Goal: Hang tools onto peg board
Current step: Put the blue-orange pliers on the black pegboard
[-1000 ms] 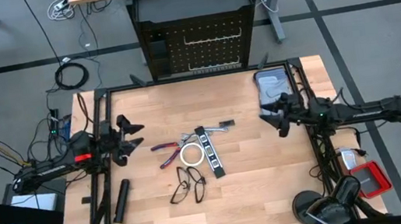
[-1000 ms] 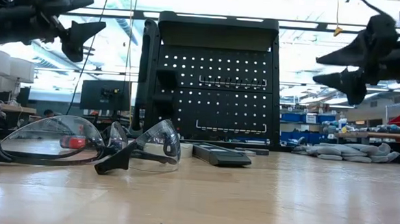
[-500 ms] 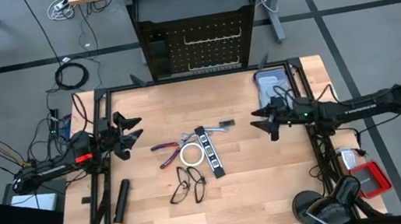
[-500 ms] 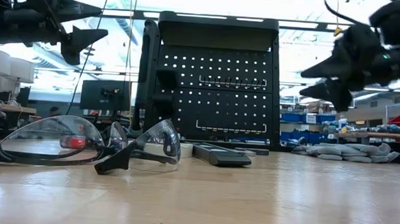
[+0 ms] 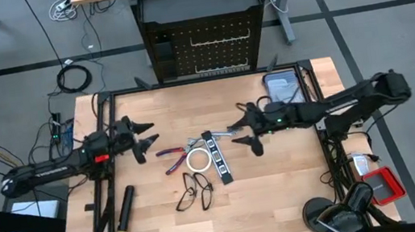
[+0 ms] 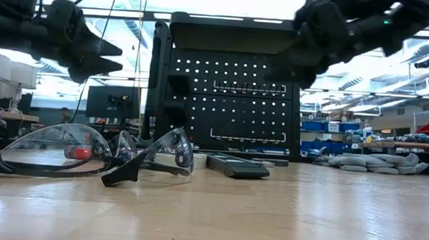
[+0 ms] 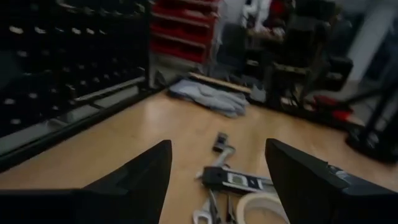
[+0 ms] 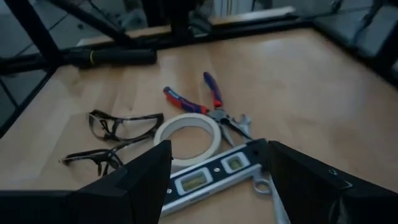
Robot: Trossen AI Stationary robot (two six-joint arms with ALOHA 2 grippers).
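The peg board (image 5: 203,27) is seen bare of tools. The right gripper (image 5: 244,133) is held open over the black strip (image 5: 216,156); the left gripper (image 5: 145,135) is held open beside the pliers (image 5: 171,158).

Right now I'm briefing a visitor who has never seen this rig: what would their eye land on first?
Probably the large upright black metal peg board at the table's far edge, with no tools hung on it. Next, the heap of tools mid-table: red-and-blue-handled pliers, white tape ring, black strip with white squares and one pair of black-framed glasses. The left gripper and right gripper hover either side of it, fingers open.
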